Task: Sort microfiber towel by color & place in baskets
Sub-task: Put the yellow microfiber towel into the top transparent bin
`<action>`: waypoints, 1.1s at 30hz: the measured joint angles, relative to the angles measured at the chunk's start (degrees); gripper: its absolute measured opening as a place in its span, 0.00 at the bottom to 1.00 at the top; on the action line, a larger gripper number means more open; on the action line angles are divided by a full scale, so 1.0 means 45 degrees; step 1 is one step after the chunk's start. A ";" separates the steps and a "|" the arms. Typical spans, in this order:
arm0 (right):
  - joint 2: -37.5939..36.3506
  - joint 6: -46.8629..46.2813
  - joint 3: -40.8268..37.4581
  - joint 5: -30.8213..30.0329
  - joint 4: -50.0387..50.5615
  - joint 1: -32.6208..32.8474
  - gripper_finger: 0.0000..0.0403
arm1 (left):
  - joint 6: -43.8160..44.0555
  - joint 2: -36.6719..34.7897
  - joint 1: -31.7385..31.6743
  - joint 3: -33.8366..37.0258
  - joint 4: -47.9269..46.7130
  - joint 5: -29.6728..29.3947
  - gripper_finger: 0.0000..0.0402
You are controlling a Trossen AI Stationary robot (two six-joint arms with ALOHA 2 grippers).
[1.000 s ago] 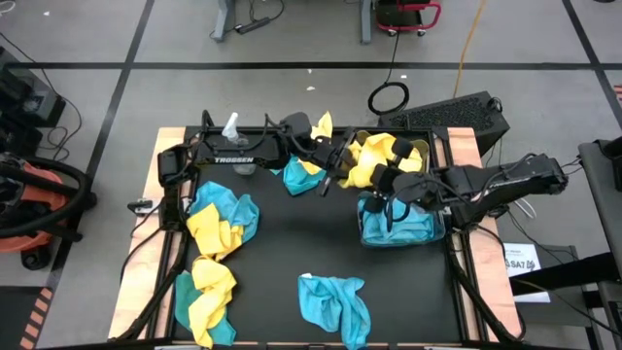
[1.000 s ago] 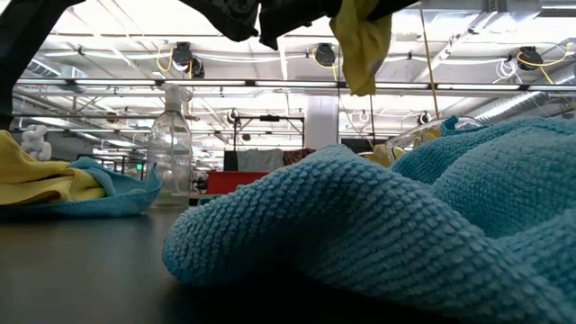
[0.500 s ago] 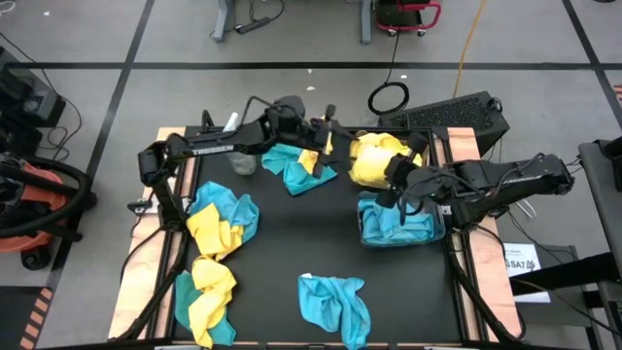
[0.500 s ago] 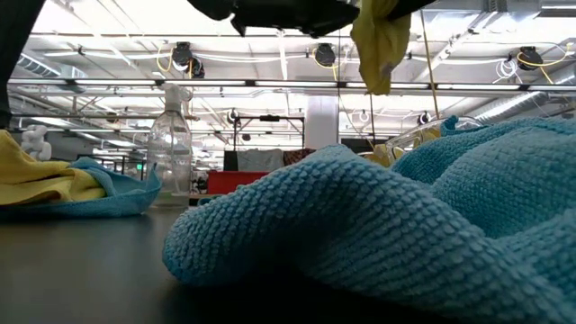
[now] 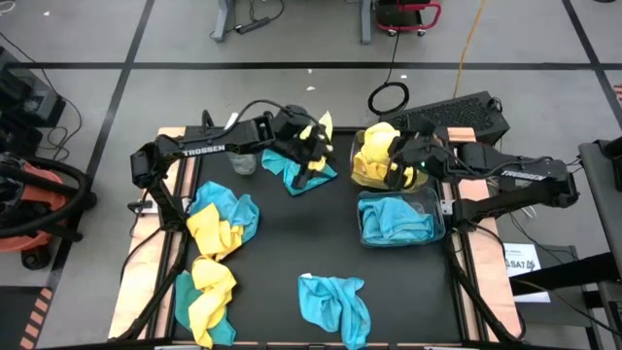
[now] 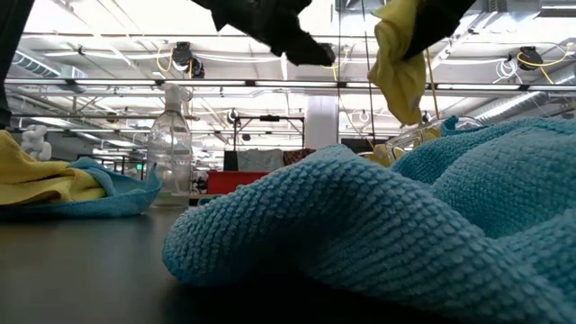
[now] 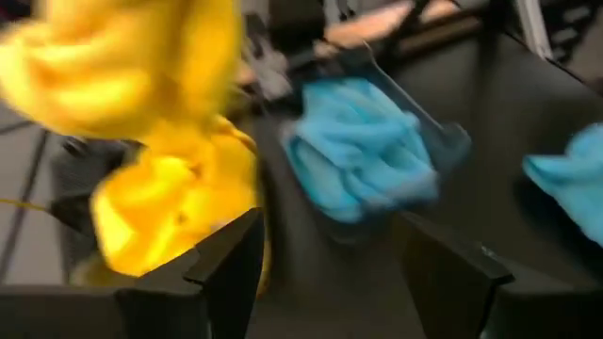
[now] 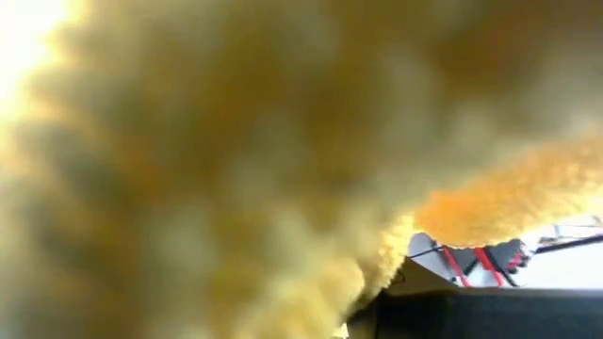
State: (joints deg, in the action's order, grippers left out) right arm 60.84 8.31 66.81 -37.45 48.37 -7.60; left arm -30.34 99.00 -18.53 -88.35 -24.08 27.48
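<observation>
My right gripper (image 5: 394,165) is shut on a bright yellow microfiber towel (image 5: 372,156), held up over the far right of the table. In the low view that towel (image 6: 400,63) hangs in the air. Just nearer stands a clear basket (image 5: 363,231) filled with teal towels (image 5: 397,219). My left gripper (image 5: 316,160) is open with nothing between its fingers (image 7: 226,273), above a teal and yellow towel heap (image 5: 296,173) at the far middle. From the left wrist view the yellow towel (image 7: 160,141) and the teal basket (image 7: 363,160) lie ahead. My right gripper pinches a bunched part of the yellow towel (image 5: 384,163), coming from the table's right side. The cloth fills the right wrist view (image 8: 236,169) and hides the fingers there. The towel hangs slack below the fingers (image 6: 396,85), lifted clear.
A clear spray bottle (image 5: 240,156) stands at the far left. Mixed yellow and teal towels lie along the left side (image 5: 224,219) and near left corner (image 5: 204,292). One teal towel (image 5: 335,303) lies at the near middle, filling the low view's foreground (image 6: 378,225).
My left gripper has opened and let go of the yellow towel, then drawn back toward the table's left. My right gripper keeps the towel and has carried it toward the far edge; the cloth hangs free from it alone.
</observation>
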 joint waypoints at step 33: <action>0.4775 0.1425 -0.4697 0.6082 -0.3364 -0.6524 0.00 | 0.0658 0.0009 0.5427 0.0187 -0.2524 0.0155 0.59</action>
State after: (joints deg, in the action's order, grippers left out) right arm 82.32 14.72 45.67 -10.08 33.23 -36.96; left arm -27.38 99.04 5.89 -87.50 -35.44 28.18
